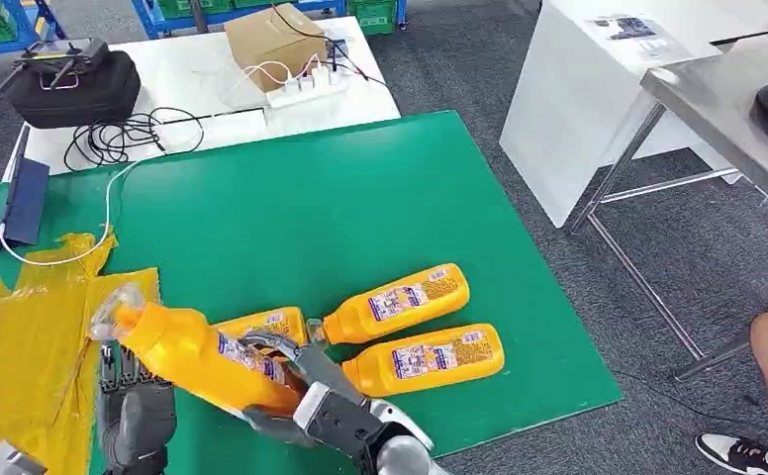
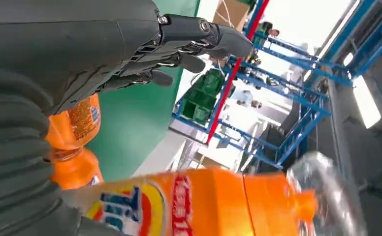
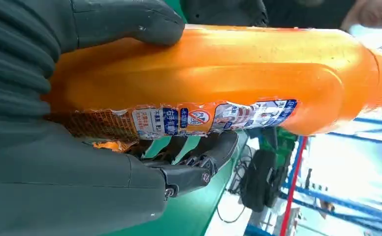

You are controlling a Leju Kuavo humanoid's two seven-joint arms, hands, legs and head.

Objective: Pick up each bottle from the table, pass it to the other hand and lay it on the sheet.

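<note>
- Held bottle (image 1: 197,356): orange body, clear cap, blue-and-white label; you see it tilted above the green mat (image 1: 340,208), gripped by the right hand (image 1: 306,391).
- Left hand (image 1: 135,411): fingers spread beneath it, holding nothing.
- Yellow sheet (image 1: 24,336): alongside.

You can read very little here. The held bottle (image 3: 213,73) carries a torn label strip (image 3: 179,120) with blue and white panels of Chinese characters and a round red-ringed symbol, but the print is too small to make out. On its other side, large blue and red letters (image 2: 130,209) show, cropped and blurred. The labels on the lying bottles (image 1: 400,300) are unreadable.
</note>
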